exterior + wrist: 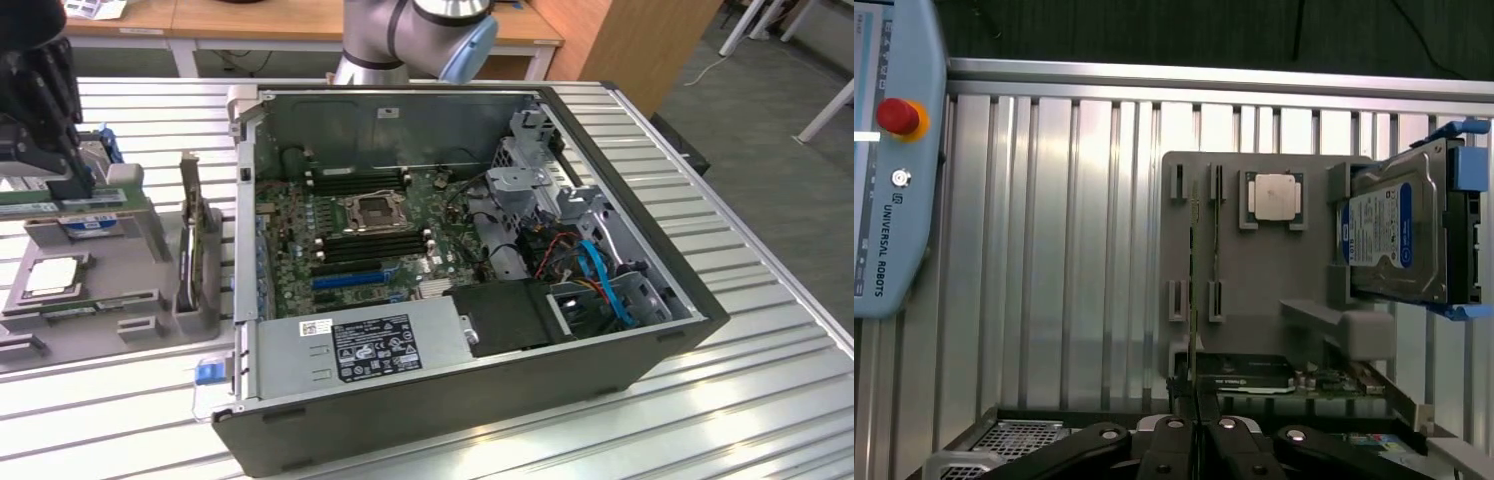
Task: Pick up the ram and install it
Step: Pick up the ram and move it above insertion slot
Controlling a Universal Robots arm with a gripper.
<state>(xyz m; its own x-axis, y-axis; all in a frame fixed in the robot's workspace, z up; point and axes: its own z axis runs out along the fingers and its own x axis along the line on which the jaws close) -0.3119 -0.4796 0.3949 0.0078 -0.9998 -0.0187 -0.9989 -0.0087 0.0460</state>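
One slatted aluminium table (747, 350) carries everything. At its middle lies one dark grey computer case (400, 440) on its side, lid off, with a single green motherboard (287, 215) exposed and one silver power supply box (360, 350) at six o'clock inside it. One grey and blue robot arm (427, 30) rises at twelve o'clock from the case.

At nine o'clock from the case sits one flat grey plastic holder tray (134, 250). On it I count one silver hard drive with a blue-white label (1384, 230), one tall dark expansion card (191, 240) standing on edge just beside the case wall, and one square silver processor chip (1274, 195).

The black two-fingered gripper (1195, 425) hangs over the tray at about ten o'clock from the case. Its fingers are pinched almost together on the long, thin green ram stick (67, 200). That one stick runs level, on its edge, above the tray near the hard drive, well apart from the motherboard.

One pale blue teach pendant (889, 170) with one red button (897, 115) lies on the table near the tray.
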